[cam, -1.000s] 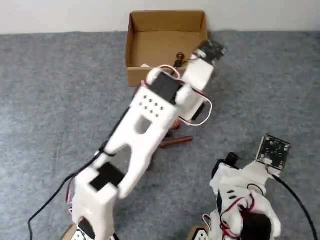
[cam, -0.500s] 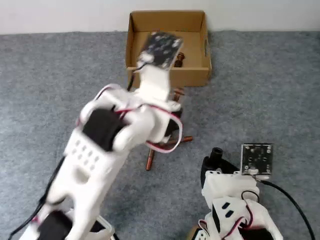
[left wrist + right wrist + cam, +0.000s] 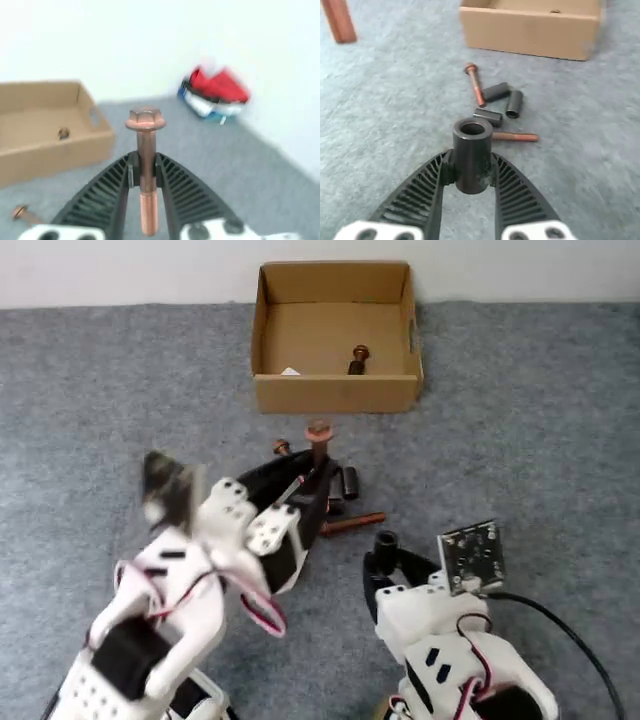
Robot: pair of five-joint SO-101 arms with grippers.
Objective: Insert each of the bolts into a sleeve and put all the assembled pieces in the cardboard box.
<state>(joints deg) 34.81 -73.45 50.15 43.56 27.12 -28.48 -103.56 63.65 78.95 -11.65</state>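
in the left tool (image 3: pixel 145 161) — a bolt (image 3: pixel 145 142), head up; right tool (image 3: pixel 471 164) — a sleeve (image 3: pixel 471 147)

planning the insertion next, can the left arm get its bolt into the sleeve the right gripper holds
Probably yes. The sleeve sits upright in the right gripper with its bore uncovered, and the left gripper holds the bolt head up, so it need not turn round first.

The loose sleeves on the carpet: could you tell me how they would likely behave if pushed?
The sleeves are round tubes lying on their sides, so a sideways push would probably roll them, though the carpet pile may damp that. They look rigid and thick-walled, so likely heavy for their size. Their smooth walls might slip in a loose grip.
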